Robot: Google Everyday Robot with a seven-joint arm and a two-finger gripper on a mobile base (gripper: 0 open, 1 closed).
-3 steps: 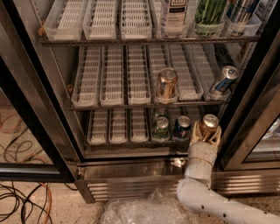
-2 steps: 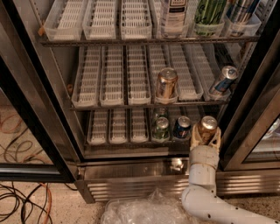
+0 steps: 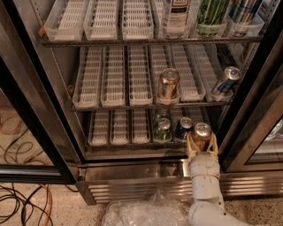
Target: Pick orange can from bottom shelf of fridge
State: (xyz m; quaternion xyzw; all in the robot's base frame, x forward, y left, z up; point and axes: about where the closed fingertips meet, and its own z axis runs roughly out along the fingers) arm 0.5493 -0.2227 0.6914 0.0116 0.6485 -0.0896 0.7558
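Gripper (image 3: 202, 141) down low at the front right of the bottom shelf (image 3: 124, 145) of the fridge (image 3: 56, 75). Closed around the orange can (image 3: 202, 131), with cream fingers (image 3: 190, 146) pressed on its 2 sides. Can upright, shiny silver top up. Hard to tell whether resting on the shelf or lifted a little off it.

Just left of the orange can, a blue can (image 3: 182, 128), near but not touching. Left of that, a green can (image 3: 162, 130), with 1 more green can (image 3: 162, 115) right behind it. Farther left, 3 white lane trays (image 3: 120, 126) side by side.

Under the gripper, a white arm (image 3: 204, 176), up from the bottom right corner, in front of the ribbed steel base panel (image 3: 141, 190).

On the middle shelf (image 3: 115, 106), a copper can with whitish patches (image 3: 168, 84), upright, near the front. At the far right of that shelf, a tilted blue and silver can (image 3: 225, 80), leaning to the right.

On the top shelf (image 3: 132, 42), a pale bottle (image 3: 176, 15), a green bottle (image 3: 212, 13) and 1 more drink (image 3: 242, 12), all cut off at the top.

At the left, a black-framed door (image 3: 31, 119), swung open. On the floor in front of the fridge, crumpled clear plastic (image 3: 141, 212). At the far left on the floor, dark and orange cables (image 3: 22, 205).
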